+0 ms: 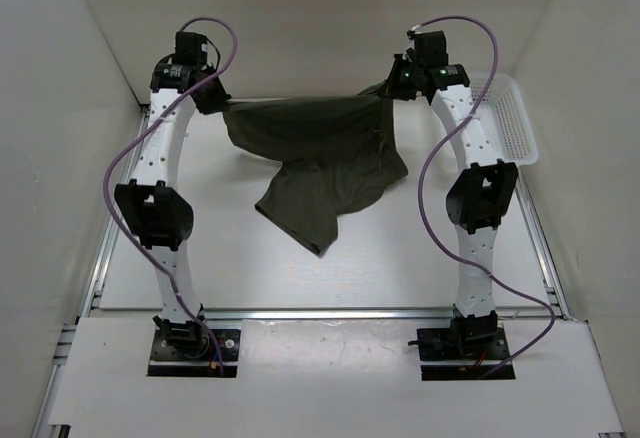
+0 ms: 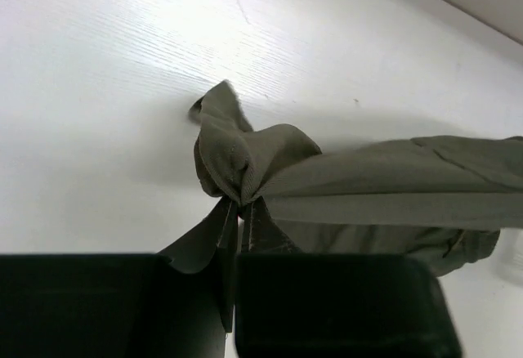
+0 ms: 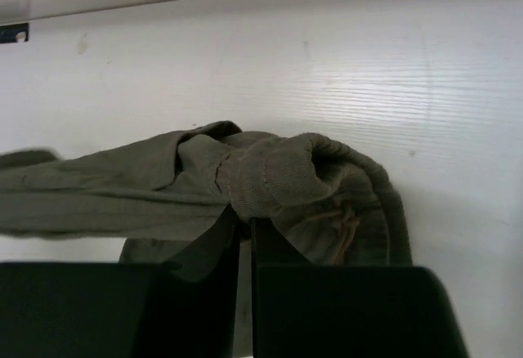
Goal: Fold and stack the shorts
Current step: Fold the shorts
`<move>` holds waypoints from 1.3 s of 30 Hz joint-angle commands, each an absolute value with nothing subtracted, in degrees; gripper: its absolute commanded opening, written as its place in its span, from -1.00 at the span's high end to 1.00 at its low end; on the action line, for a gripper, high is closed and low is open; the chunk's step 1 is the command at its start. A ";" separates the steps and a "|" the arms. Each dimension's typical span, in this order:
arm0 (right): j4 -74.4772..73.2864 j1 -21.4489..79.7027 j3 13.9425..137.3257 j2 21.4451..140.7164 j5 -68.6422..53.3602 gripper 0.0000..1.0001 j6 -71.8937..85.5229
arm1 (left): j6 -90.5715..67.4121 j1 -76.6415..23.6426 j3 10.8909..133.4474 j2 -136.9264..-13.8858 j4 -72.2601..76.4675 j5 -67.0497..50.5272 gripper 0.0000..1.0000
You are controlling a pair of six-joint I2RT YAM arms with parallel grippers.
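Left gripper (image 2: 239, 215) and right gripper (image 3: 243, 223) pinch corners of the shorts (image 1: 320, 153), probably a leg hem and the waistband; hold it taut, lower both evenly.

Showing plain dark olive-green all over shorts (image 1: 320, 163), seam stitching reading lighter tan. Showing white on table (image 1: 190, 258), faint fine grain lines running across. Showing white on mesh basket (image 1: 512, 123) at far right, patterned with small holes. Pairing white shells with black joints on left arm (image 1: 165, 153) and right arm (image 1: 468, 143). Trailing purple along cables (image 1: 108, 180). Showing black on left gripper (image 2: 241, 211) and right gripper (image 3: 243, 225).
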State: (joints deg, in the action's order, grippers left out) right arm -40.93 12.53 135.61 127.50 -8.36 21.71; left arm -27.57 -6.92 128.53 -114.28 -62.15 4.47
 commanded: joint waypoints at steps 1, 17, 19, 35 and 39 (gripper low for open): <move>-37.88 12.04 138.86 131.56 -13.44 1.00 22.15 | -24.35 -2.99 132.18 -118.64 -62.59 -0.69 0.79; -36.12 10.90 134.31 131.67 -12.05 1.00 22.15 | -23.82 -7.20 123.16 -108.82 -64.16 -2.90 0.79; -36.12 10.28 130.11 129.22 -12.04 1.00 21.63 | -25.48 -10.35 116.15 -104.44 -62.85 -2.90 0.79; -36.65 8.61 100.29 114.61 -2.81 1.00 18.98 | -39.02 -36.12 86.40 -98.86 -56.25 2.01 0.79; -37.71 8.61 98.70 113.56 -1.68 1.00 19.51 | -39.02 -37.70 85.35 -100.63 -56.25 2.03 0.79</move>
